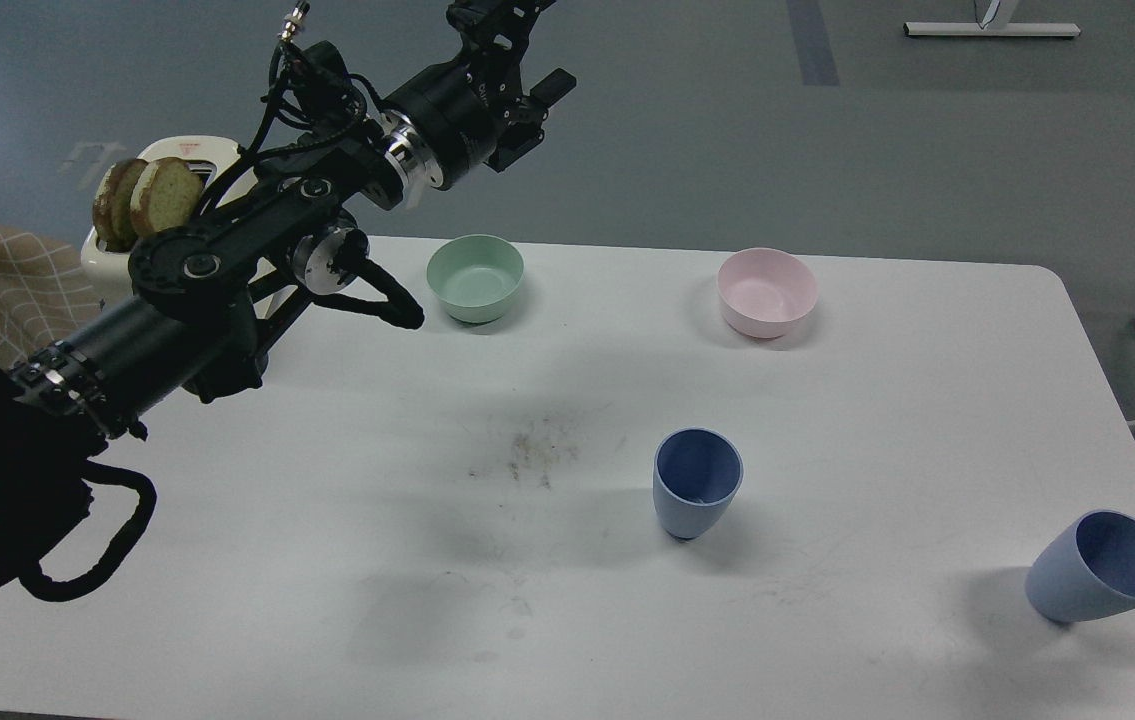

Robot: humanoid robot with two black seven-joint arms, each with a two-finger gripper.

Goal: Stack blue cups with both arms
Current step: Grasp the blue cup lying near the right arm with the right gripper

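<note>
hovering left pincer (517, 45) state unclear, no writing readable, blue cups (696, 483) apart

Even, soft overhead light; faint shadows on table (827, 620) w/ mild glare; sharp pic, edges slightly stretched.

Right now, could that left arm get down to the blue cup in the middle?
Probably yes: the left pincer hangs high beyond the green bowl, and bare table lies before the middle blue cup.
</note>
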